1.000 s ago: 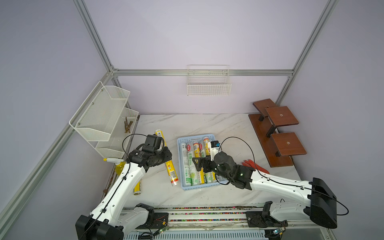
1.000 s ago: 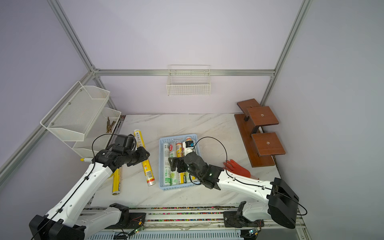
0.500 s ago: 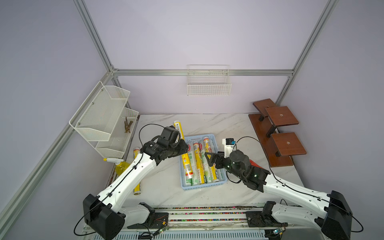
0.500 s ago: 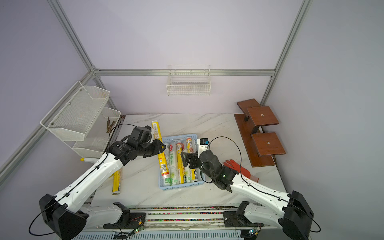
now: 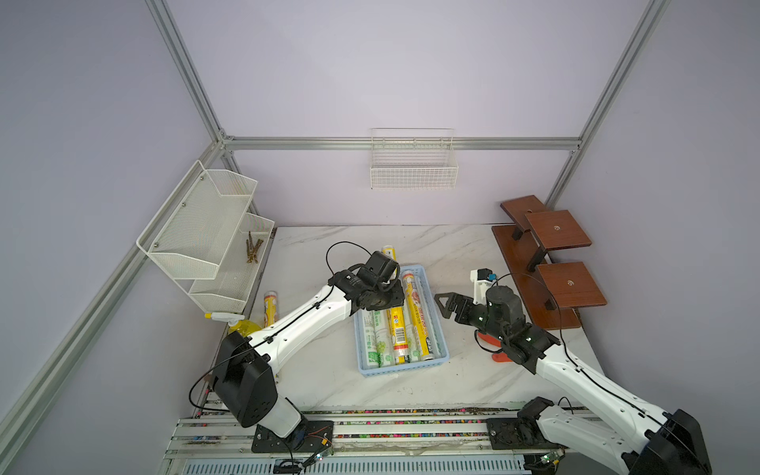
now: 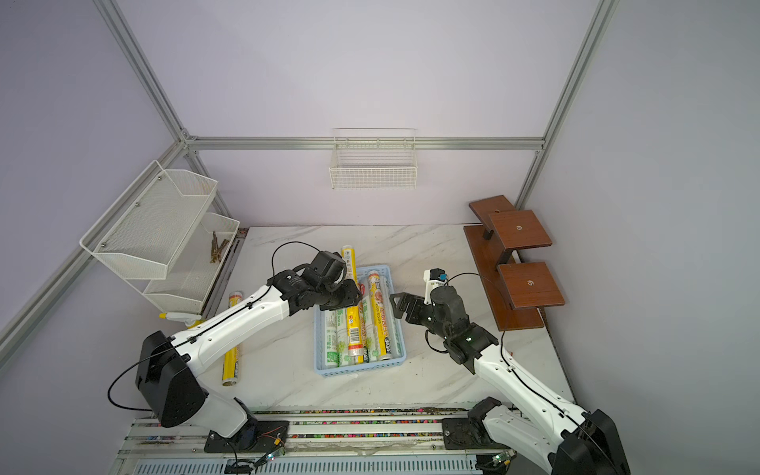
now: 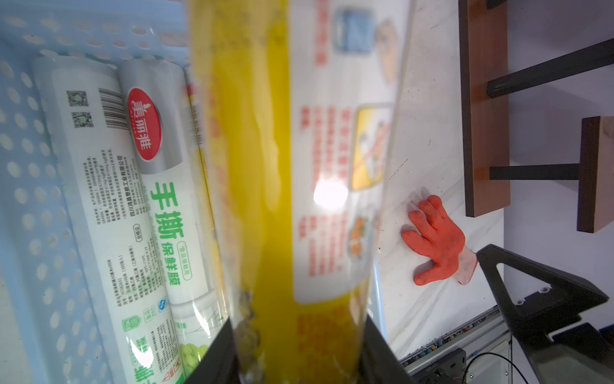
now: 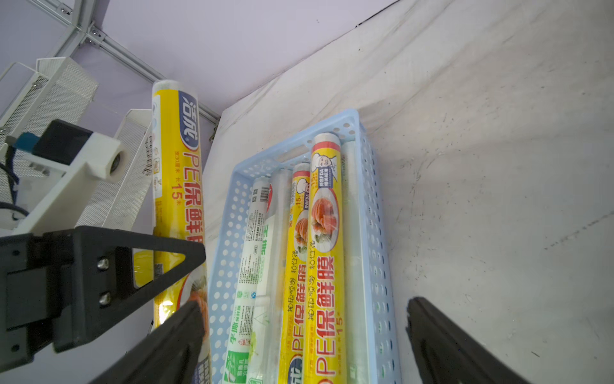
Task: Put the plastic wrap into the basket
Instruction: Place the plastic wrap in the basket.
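Hovering over the light-blue basket (image 5: 401, 369), the left gripper (image 5: 380, 297) was pinching a yellow roll of plastic wrap (image 6: 353, 329) partway along its length, jaws pressed against its sides. The roll lay lengthwise above other rolls (image 8: 324, 266) already inside, and its far end poked past the far rim. The right gripper (image 5: 450, 307) hung just beside the basket, jaws spread wide and empty. A loose roll (image 5: 270, 306) lay on the table (image 5: 452, 382) near the left arm. Such rolls looked stiff, light and glossy-slick, likely to swivel or roll away; gripping around the middle seemed safest.
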